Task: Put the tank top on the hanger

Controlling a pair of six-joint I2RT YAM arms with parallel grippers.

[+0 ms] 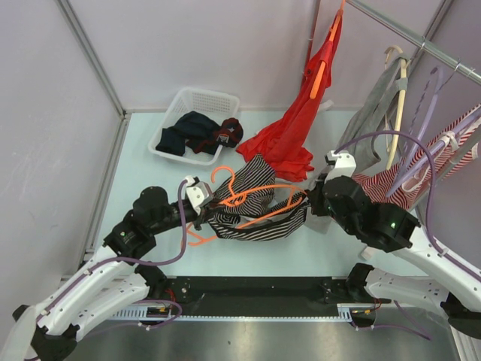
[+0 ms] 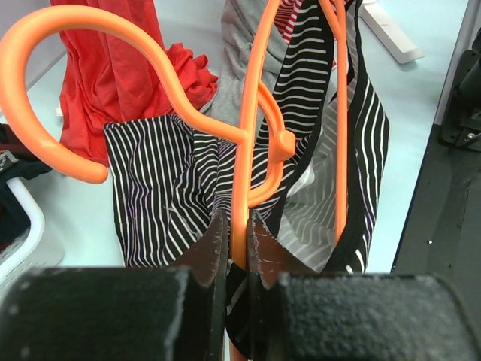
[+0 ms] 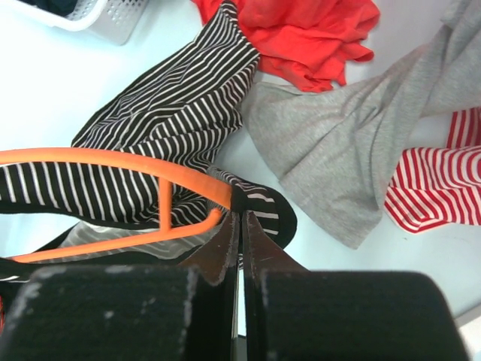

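The left claw (image 2: 237, 226) is clamped on a bar of the orange hanger (image 2: 240, 180), whose hook curls out to one side. The right claw (image 3: 239, 222) is pinched together on the dark edging of the tank top (image 2: 158, 188), just at the hanger's far end. The striped top is bunched around the hanger between the two claws, mid-bench (image 1: 248, 256), one part trailing toward a hanging red garment (image 1: 297, 128). A grey garment (image 3: 338, 150) and a red-and-white striped one (image 3: 428, 180) hang from the rack to the right. A white basket (image 1: 201, 94) sits further back.
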